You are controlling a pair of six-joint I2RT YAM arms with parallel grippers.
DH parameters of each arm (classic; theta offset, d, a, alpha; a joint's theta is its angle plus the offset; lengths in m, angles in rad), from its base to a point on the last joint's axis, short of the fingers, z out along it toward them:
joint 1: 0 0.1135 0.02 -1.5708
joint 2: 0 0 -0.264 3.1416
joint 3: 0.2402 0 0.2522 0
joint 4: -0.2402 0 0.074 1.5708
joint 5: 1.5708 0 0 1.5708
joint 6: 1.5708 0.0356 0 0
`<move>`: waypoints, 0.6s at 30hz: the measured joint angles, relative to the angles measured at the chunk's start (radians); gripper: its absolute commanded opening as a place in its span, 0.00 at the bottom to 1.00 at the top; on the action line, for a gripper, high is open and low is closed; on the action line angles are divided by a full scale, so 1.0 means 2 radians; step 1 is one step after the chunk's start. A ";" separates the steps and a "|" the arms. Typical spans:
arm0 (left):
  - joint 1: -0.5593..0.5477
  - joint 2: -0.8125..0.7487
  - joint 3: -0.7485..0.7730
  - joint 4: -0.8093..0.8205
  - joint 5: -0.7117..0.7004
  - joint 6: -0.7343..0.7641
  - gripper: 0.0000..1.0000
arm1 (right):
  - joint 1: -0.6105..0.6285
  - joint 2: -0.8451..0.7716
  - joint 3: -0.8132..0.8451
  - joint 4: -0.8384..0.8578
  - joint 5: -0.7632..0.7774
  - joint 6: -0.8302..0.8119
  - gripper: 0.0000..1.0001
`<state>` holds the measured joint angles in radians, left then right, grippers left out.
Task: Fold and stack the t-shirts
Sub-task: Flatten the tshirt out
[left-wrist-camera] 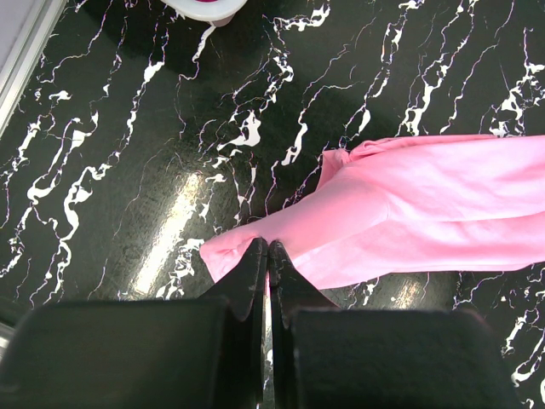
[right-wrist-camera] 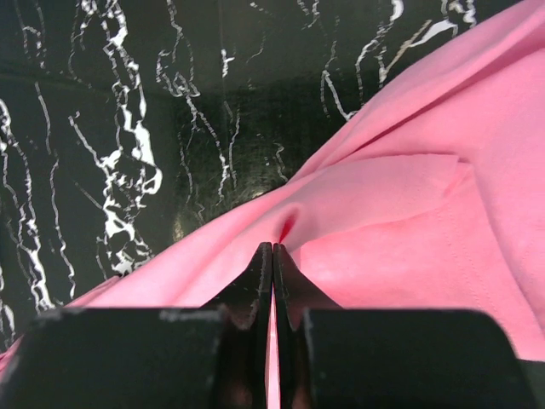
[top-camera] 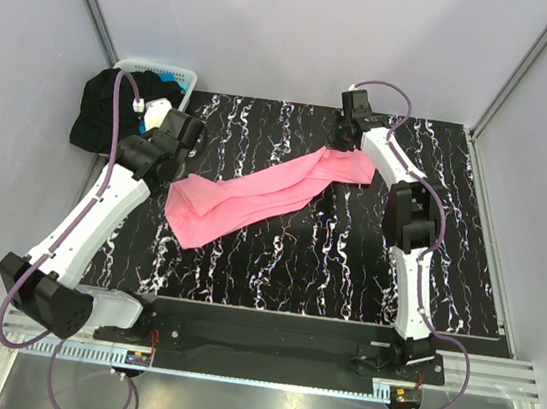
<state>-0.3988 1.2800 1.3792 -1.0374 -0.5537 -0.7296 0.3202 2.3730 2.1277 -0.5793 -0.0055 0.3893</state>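
Your left fingers (left-wrist-camera: 249, 277) are shut and empty above the near end of the pink t-shirt (top-camera: 255, 194), and your right fingers (right-wrist-camera: 258, 277) are pinched on its far end. It stretches diagonally across the worktop (top-camera: 346, 265). The black t-shirt (top-camera: 104, 112) spills over the basket (top-camera: 187, 77).

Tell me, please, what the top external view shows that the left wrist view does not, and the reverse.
Only the top external view shows both arms, the right gripper pinching the far end of the pink t-shirt, and the black t-shirt draped over the white basket.

Only the left wrist view shows, close up, the left gripper shut and empty above the pink t-shirt's edge.

Both show the pink t-shirt stretched across the marbled black table.
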 measured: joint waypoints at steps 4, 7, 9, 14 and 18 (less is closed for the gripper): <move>0.001 0.000 0.000 0.000 0.000 0.000 0.00 | 0.000 0.000 -0.001 0.000 0.020 -0.001 0.04; 0.001 0.002 0.000 0.000 0.000 0.000 0.00 | 0.000 -0.001 -0.003 0.000 0.033 -0.003 0.07; 0.001 0.005 0.000 0.000 0.000 0.000 0.00 | 0.000 -0.003 -0.009 0.000 0.039 -0.004 0.10; 0.001 0.010 0.000 0.000 0.000 0.000 0.00 | 0.000 -0.006 -0.029 -0.001 0.058 -0.005 0.11; 0.001 0.010 0.000 0.000 0.000 0.000 0.00 | 0.000 -0.006 -0.044 -0.001 0.061 -0.005 0.11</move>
<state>-0.3973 1.3003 1.3792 -1.0370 -0.5537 -0.7292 0.3202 2.3608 2.0388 -0.5812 0.1162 0.3786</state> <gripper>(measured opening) 0.012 0.110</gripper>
